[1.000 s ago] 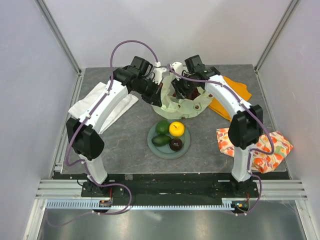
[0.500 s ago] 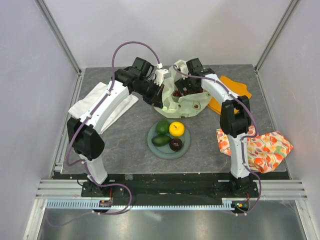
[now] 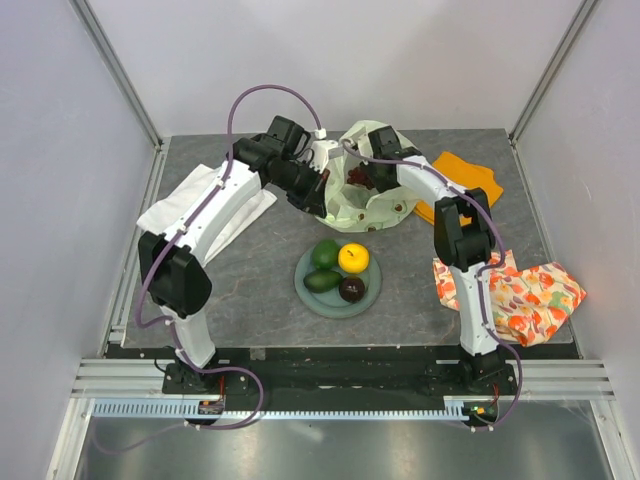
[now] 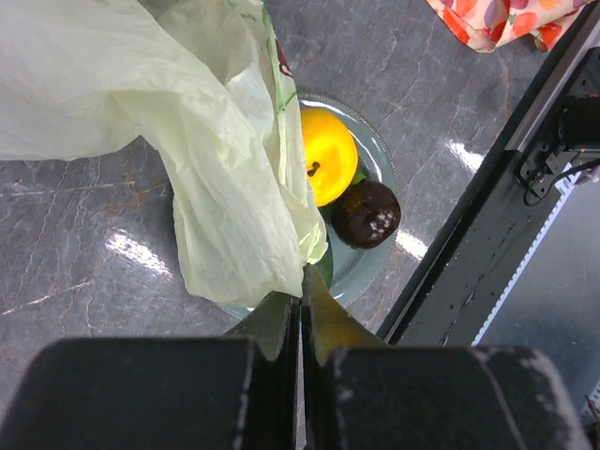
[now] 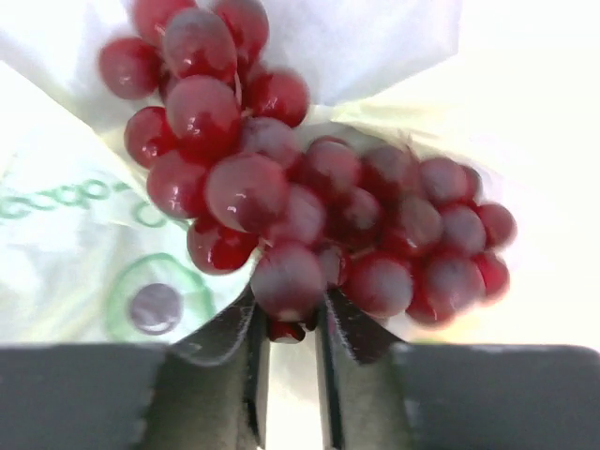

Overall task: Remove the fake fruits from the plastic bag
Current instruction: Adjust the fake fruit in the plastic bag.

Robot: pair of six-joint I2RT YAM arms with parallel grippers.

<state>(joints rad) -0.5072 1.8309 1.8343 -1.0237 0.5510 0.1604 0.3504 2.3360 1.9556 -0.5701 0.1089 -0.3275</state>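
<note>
right pincer (image 5: 286, 317) edged into plastic bag (image 3: 386, 206) | grape bunch (image 5: 309, 197) axis diagonal, pinched

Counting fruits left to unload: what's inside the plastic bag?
A dark-red grape bunch, pinched by the right gripper. The plastic bag hides anything deeper in its folds.

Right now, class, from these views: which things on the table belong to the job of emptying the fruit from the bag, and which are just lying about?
Belong to the job:
plastic bag; grape bunch; yellow citrus; maroon fruit; round green fruit; long green fruit; plate holding the four fruits.

Just lying about:
white cloth; plain orange cloth; fruit-print cloth.
</note>
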